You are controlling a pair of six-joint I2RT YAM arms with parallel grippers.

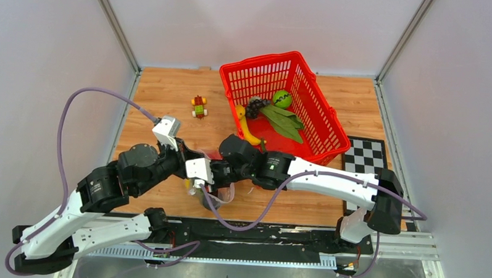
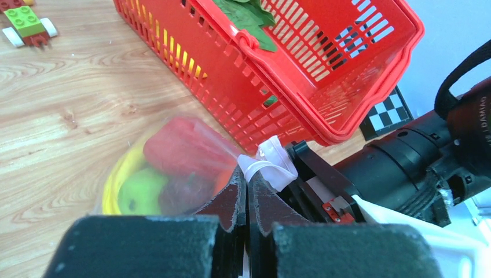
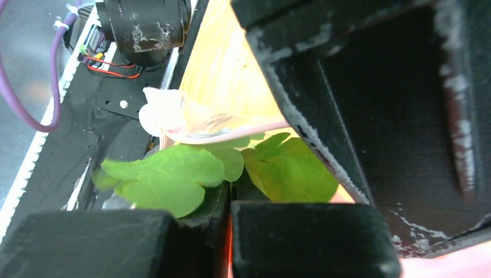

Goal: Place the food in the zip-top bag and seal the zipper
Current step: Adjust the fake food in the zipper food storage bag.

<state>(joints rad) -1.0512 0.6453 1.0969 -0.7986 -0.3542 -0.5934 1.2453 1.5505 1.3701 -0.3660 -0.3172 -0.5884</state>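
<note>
The bag [image 2: 168,174] hung in the air before the basket [image 2: 324,87], its filled end pointing away from the left gripper [image 2: 248,191], whose jaws pinched its mouth edge. The right gripper [image 3: 228,197] clamped a leaf [image 3: 168,179] beside the zipper [image 3: 231,132].

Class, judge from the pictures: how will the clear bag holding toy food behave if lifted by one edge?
The bag is probably floppy: its thin film bunches where the left gripper pinches it. It would likely sag, since the toy food bulges at its far end.
</note>
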